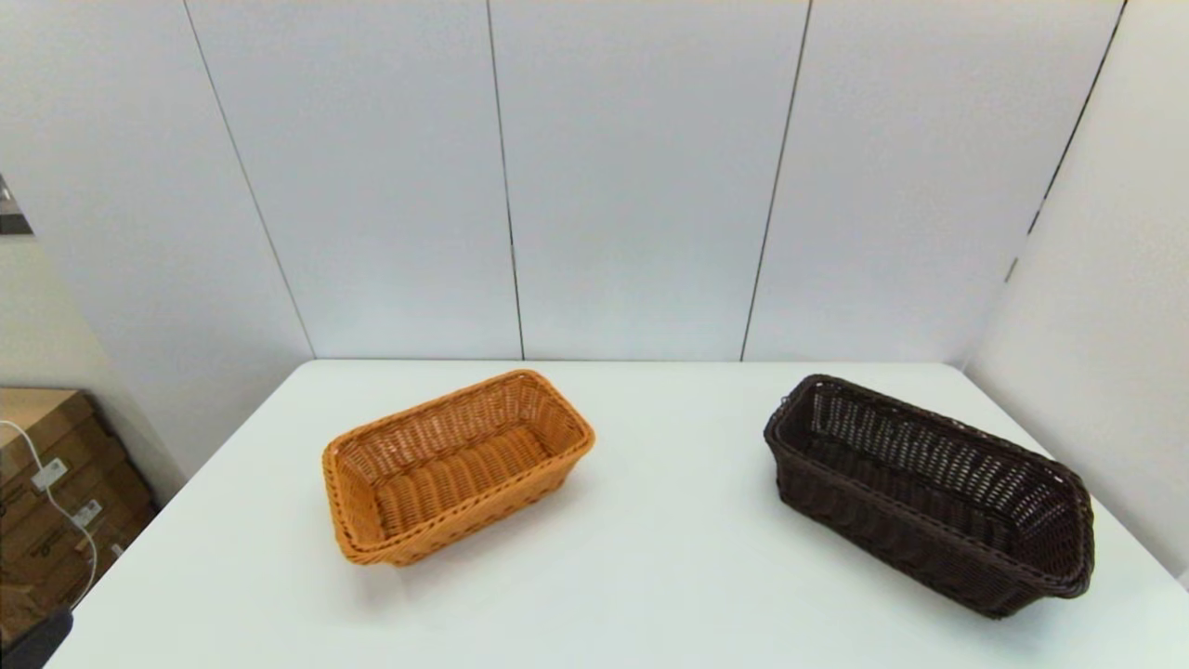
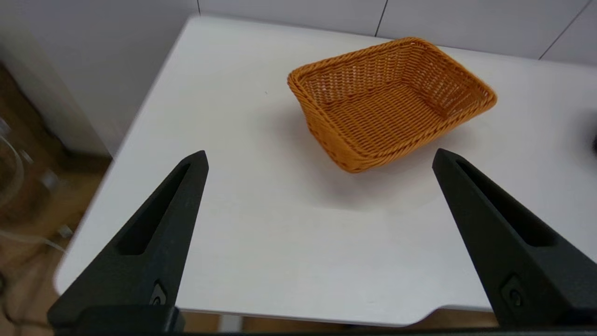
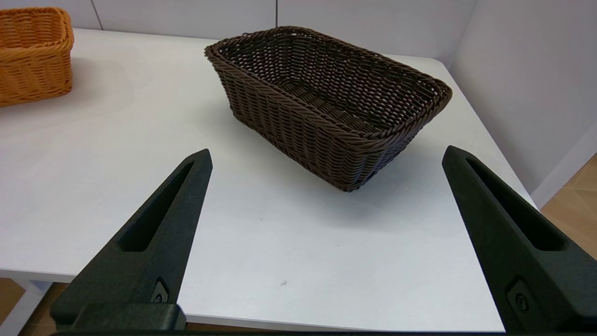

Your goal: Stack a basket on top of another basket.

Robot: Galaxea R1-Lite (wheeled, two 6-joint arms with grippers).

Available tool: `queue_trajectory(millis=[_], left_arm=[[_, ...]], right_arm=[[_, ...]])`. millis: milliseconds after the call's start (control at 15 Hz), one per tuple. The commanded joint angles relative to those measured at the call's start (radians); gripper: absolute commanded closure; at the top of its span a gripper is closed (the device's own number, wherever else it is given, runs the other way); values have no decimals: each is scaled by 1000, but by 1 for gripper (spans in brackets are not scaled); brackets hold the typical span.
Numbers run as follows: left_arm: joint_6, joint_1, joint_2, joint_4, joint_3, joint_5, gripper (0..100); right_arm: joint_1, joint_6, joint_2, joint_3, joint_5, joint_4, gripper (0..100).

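The dark brown basket rests on the right side of the white table, empty and upright. The orange-tan basket sits left of centre, also empty, well apart from the dark one. My left gripper is open and held back over the table's near left edge, short of the orange-tan basket. Open as well, my right gripper hangs over the near right edge, short of the dark brown basket. Neither gripper touches anything, and only a bit of the left one shows in the head view.
White wall panels close off the back and right of the table. Cardboard boxes with a white cable stand on the floor to the left. The right table edge runs close beside the dark basket.
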Motion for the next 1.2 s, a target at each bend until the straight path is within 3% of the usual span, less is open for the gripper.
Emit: queue_trajectory(millis=[67, 267, 467, 800, 1000, 1200], left_arm=[[-313, -3, 588, 21, -244, 47, 0], [-477, -9, 894, 34, -339, 52, 0], [-617, -14, 1138, 141, -496, 50, 0], [-680, -58, 1287, 143, -576, 41, 0], [-685, -98, 1301, 144, -631, -34, 0], [-686, -140, 1358, 140, -645, -51, 0]], right_arm=[[0, 0, 0, 1, 0, 0, 0], [0, -2, 0, 1, 0, 0, 0], [0, -2, 0, 1, 0, 0, 0], [0, -2, 2, 1, 0, 0, 0], [0, -3, 0, 1, 0, 0, 0], [0, -3, 0, 1, 0, 0, 0]])
